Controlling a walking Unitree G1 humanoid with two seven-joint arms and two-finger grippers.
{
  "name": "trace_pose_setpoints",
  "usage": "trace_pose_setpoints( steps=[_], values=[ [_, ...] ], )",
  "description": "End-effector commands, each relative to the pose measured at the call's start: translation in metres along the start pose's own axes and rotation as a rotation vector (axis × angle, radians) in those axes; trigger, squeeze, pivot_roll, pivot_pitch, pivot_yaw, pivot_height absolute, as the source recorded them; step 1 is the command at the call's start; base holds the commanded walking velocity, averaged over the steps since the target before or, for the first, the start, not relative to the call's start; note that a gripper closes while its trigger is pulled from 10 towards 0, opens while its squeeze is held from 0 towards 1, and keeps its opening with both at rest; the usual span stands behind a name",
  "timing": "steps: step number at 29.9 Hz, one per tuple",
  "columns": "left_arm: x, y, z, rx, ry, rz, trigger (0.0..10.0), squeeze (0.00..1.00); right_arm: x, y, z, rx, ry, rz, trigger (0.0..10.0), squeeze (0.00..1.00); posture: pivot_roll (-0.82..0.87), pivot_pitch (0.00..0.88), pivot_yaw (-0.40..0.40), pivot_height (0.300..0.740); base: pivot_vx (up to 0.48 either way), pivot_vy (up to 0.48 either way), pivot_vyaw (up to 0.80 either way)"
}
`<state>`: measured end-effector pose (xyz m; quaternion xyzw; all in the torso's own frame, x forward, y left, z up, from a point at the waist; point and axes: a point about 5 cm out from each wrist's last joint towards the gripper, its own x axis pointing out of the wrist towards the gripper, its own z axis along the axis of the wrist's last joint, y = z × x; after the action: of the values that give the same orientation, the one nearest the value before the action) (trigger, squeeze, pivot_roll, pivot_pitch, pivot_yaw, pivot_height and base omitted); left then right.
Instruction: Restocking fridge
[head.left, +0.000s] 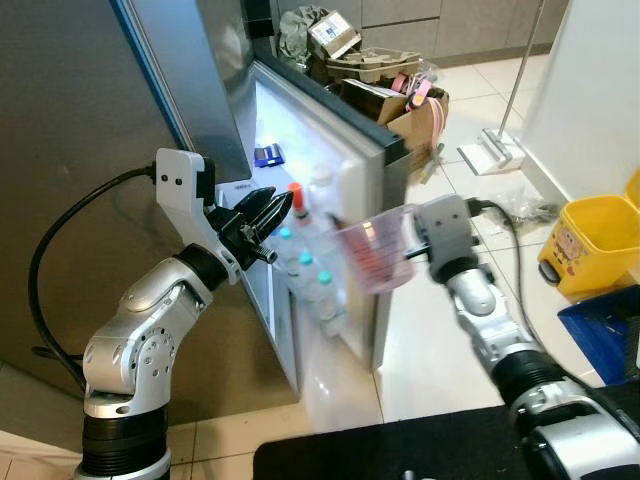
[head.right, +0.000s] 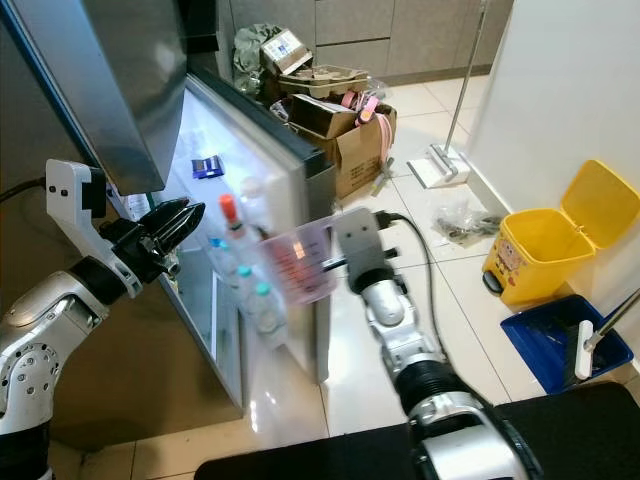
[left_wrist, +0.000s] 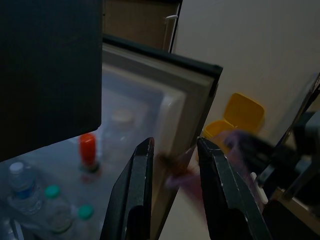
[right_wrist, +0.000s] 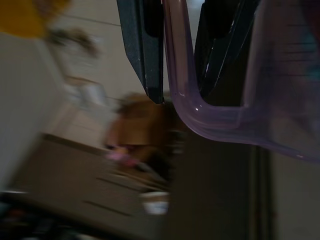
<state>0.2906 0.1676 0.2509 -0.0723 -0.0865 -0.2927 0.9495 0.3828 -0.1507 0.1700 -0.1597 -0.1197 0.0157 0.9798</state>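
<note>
The right tool (head.left: 408, 252) grips the handle of a clear, faintly pink plastic measuring jug (head.left: 375, 250); in the right wrist view one black finger (right_wrist: 142, 45) lies outside the handle loop and the other inside it, closed on the thin curved plastic. The jug hangs in the air just in front of the edge of the open fridge door (head.left: 375, 160), tilted slightly. Reddish-brown items inside show through its wall, too blurred to make out.

The left tool (head.left: 268, 212) is raised by the fridge opening, its two long tapered fingers (left_wrist: 137, 190) slightly parted with nothing between them.

On the lit white door shelf stand several clear plastic bottles (head.left: 305, 272) with teal caps, one bottle with a red-orange cap (head.left: 296, 192) and a taller one with a white cap (head.left: 322, 180). A small dark blue packet (head.left: 268, 155) lies higher up; its print is unreadable. The door has a dark rubber seal and a brushed grey metal face.

On the pale glossy tiled floor beyond sit a brown cardboard box (head.left: 415, 115) heaped with egg cartons and paper, a yellow plastic bin (head.left: 590, 245) with a small label too small to read, a blue dustpan (head.right: 545, 345) and a white mop head (head.left: 492, 150).
</note>
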Motion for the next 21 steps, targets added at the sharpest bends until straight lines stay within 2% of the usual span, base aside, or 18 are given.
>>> trace_pose_setpoints(
  steps=[1,2,3,5,6,8,10,11,12,14,15,17,21],
  values=[
    [-0.003,0.0,-0.003,-0.002,0.025,-0.013,10.0,0.0,-0.001,-0.019,-0.003,-0.013,0.012,-0.112,10.0,0.0,-0.01,0.185,0.047,0.74,0.0,0.0,0.0],
    [-0.003,0.0,-0.003,-0.002,0.025,-0.013,10.0,0.0,-0.001,-0.019,-0.003,-0.013,0.012,-0.112,10.0,0.0,-0.01,0.185,0.047,0.74,0.0,0.0,0.0],
    [-0.003,-0.001,-0.003,-0.005,0.027,-0.016,10.0,0.0,-0.002,-0.028,-0.005,0.004,0.014,-0.146,10.0,0.0,-0.02,0.185,0.048,0.74,0.0,0.0,0.0],
    [-0.003,-0.002,-0.004,-0.011,0.031,-0.022,10.0,0.0,-0.008,-0.059,-0.012,-0.022,0.017,-0.224,10.0,0.0,-0.03,0.184,0.051,0.74,0.0,0.0,0.0],
    [-0.003,-0.002,-0.004,-0.011,0.031,-0.022,10.0,0.0,-0.008,-0.059,-0.012,-0.022,0.017,-0.224,10.0,0.0,-0.03,0.184,0.051,0.74,0.0,0.0,0.0],
    [-0.003,-0.003,-0.004,-0.015,0.033,-0.025,10.0,0.0,-0.013,-0.082,-0.016,-0.058,0.018,-0.282,10.0,0.0,-0.03,0.182,0.052,0.74,0.0,0.0,0.0],
    [-0.003,-0.003,-0.004,-0.015,0.033,-0.025,10.0,0.0,-0.013,-0.082,-0.016,-0.058,0.018,-0.282,10.0,0.0,-0.03,0.182,0.052,0.74,0.0,0.0,0.0],
    [-0.003,-0.003,-0.005,-0.016,0.033,-0.026,10.0,0.0,-0.019,-0.104,-0.019,-0.092,0.032,-0.334,10.0,0.0,-0.03,0.18,0.052,0.74,0.0,0.0,0.0],
    [-0.003,-0.003,-0.005,-0.016,0.033,-0.026,10.0,0.0,-0.019,-0.104,-0.019,-0.092,0.032,-0.334,10.0,0.0,-0.03,0.18,0.052,0.74,0.0,0.0,0.0],
    [-0.002,-0.004,-0.006,-0.019,0.031,-0.025,10.0,0.0,-0.033,-0.142,-0.022,-0.167,0.052,-0.424,10.0,0.0,-0.04,0.178,0.05,0.74,0.0,0.0,0.0],
    [-0.002,-0.004,-0.006,-0.019,0.031,-0.025,10.0,0.0,-0.033,-0.142,-0.022,-0.167,0.052,-0.424,10.0,0.0,-0.04,0.178,0.05,0.74,0.0,0.0,0.0],
    [-0.001,-0.004,-0.007,-0.019,0.033,-0.02,10.0,0.0,-0.04,-0.159,-0.02,-0.191,0.04,-0.456,10.0,0.0,-0.05,0.177,0.05,0.74,0.0,0.0,0.0],
    [0.0,-0.004,-0.01,-0.012,0.038,-0.002,10.0,0.0,-0.039,-0.152,-0.016,-0.163,-0.005,-0.427,10.0,0.0,-0.05,0.175,0.05,0.74,0.0,0.0,0.0]
  ],
)
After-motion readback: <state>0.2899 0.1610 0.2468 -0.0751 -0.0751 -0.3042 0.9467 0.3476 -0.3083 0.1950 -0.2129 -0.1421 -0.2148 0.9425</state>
